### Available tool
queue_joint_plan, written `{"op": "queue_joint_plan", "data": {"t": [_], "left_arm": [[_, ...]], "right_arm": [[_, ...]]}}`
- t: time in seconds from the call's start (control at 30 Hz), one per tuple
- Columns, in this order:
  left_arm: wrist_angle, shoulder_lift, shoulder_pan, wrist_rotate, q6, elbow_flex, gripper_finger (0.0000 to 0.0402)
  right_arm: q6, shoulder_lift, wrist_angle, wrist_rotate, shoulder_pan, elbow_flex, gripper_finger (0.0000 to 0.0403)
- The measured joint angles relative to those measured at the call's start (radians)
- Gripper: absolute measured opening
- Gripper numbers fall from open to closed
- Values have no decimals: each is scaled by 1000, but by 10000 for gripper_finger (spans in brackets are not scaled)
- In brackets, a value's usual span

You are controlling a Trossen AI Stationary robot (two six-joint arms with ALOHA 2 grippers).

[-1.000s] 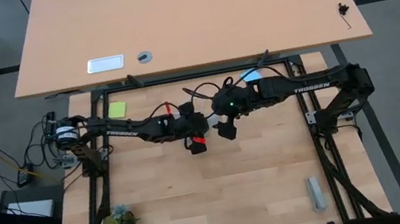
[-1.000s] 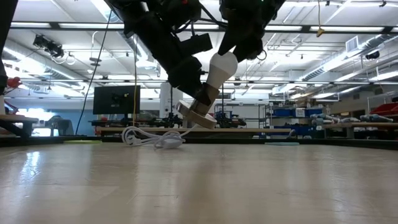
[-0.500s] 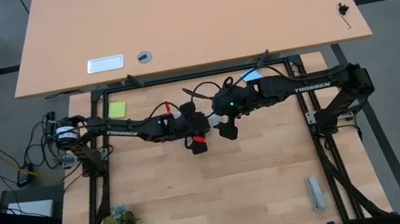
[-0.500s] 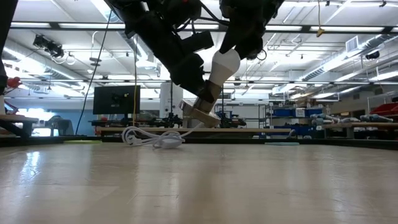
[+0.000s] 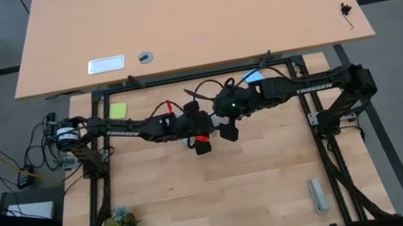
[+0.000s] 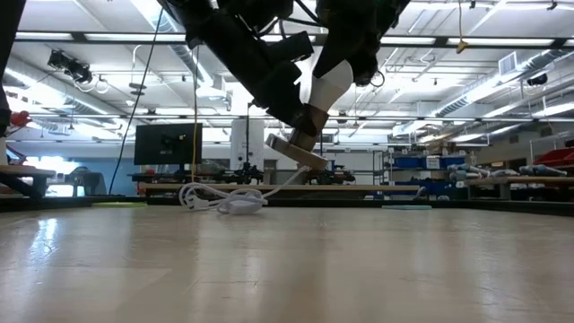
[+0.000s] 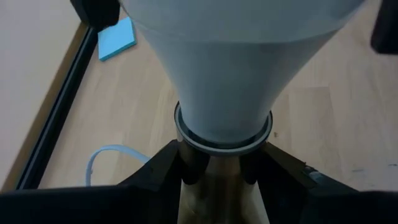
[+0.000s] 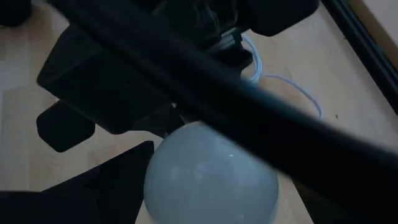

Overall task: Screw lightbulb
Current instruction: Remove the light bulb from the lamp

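Lightbulb and socket base hang together in the air above the middle of the bench, tilted, with the bulb's narrow neck entering the socket. We judge the two are being held off the surface so that one can be turned against the other without the base dragging.

In the left wrist view the left claw has its fingers clamped on either side of the socket's collar, just below the metal ring where the bulb's cone narrows. That grip looks meant to hold the base fixed. The right claw meets it from the other side; in the right wrist view its dark fingers sit against the bulb's round end, closed on it as far as we can judge.

The white cable trails down from the base and lies looped on the bench behind, slack. Beneath the pair the wood is bare, and the frame rails stand well apart from the work, leaving room for turning. The close crossing of the two wrists looks like the tightest spot.
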Motion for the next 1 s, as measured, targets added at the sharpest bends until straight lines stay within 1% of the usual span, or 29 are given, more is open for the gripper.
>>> {"op": "queue_joint_plan", "data": {"t": [0.17, 0.33, 0.47, 0.53, 0.6, 0.7, 0.8, 0.87, 0.93, 1.0], "left_arm": [[0, 0, 0, 2, 0, 1, 162], [0, 0, 0, 2, 0, 1, 162], [0, 0, 1, 7, 1, 1, 162], [-1, 0, 1, 7, 5, 1, 162], [-2, 0, 1, 6, 17, 1, 162], [-4, 0, 1, 7, 20, 2, 162], [-11, 0, 1, 8, 16, 2, 162], [-11, 0, 2, 6, 15, 2, 162], [-11, 0, 3, 5, 15, 3, 162], [-9, -1, 2, 11, 15, 4, 162]], "right_arm": [[-31, 0, 1, -1, 0, 0, 350], [-88, 0, 0, -9, 0, 0, 311], [-189, 0, -1, -13, 1, 0, 278], [-278, 0, -2, -18, 1, 0, 272], [-403, 0, -6, -21, 1, 0, 277], [-604, 0, -17, -21, 9, 0, 299], [-758, 0, -11, 43, 25, 0, 319], [-786, 0, -3, 106, 37, 0, 328], [-780, 0, -9, 159, 53, 6, 333], [-712, 0, -30, 170, 67, 21, 335]]}}
